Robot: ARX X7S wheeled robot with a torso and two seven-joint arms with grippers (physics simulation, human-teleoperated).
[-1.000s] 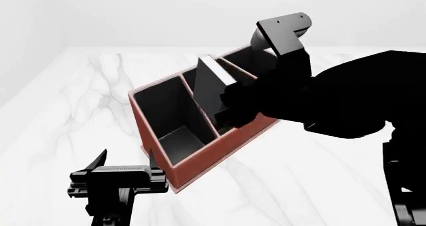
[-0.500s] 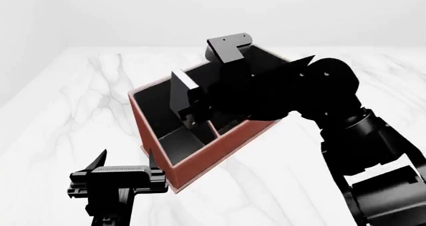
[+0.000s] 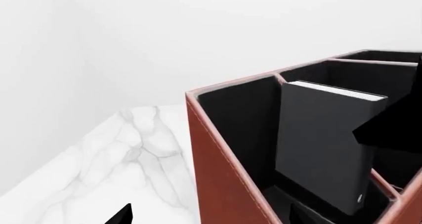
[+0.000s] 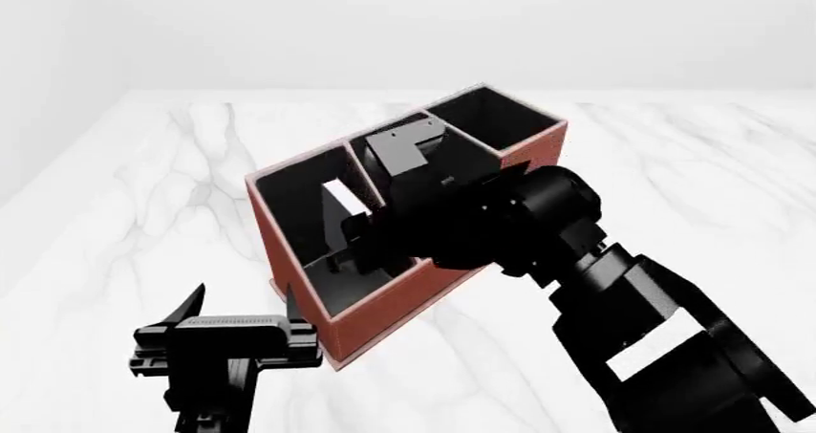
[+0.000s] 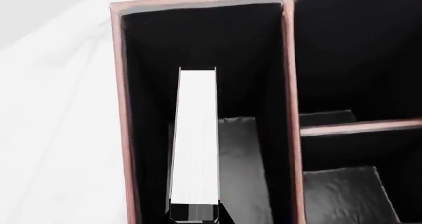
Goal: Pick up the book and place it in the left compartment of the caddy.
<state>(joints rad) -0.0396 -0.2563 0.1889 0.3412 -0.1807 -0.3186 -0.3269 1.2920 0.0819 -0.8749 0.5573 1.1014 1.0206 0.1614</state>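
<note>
Book (image 5: pixel 195 145) now stands on edge inside the left compartment (image 4: pixel 296 204) of the caddy (image 4: pixel 421 290); a second ago it was held above the middle divider, and half a second ago it hung over the rim of this bay. The right arm has swung lower and leftward over the caddy since then, while the left gripper (image 4: pixel 227 333) has stayed where it was, jaws spread wide and holding nothing, just beside the caddy's near corner. The right gripper (image 4: pixel 357 247) reaches into the bay at the book; whether its jaws clamp the book cannot be told. No writing or label is readable anywhere. The book is thin and black, with a plain cover (image 3: pixel 323 145) and a strip of white page edges facing upward. The caddy sits on a white marble table (image 4: pixel 153 184).
</note>
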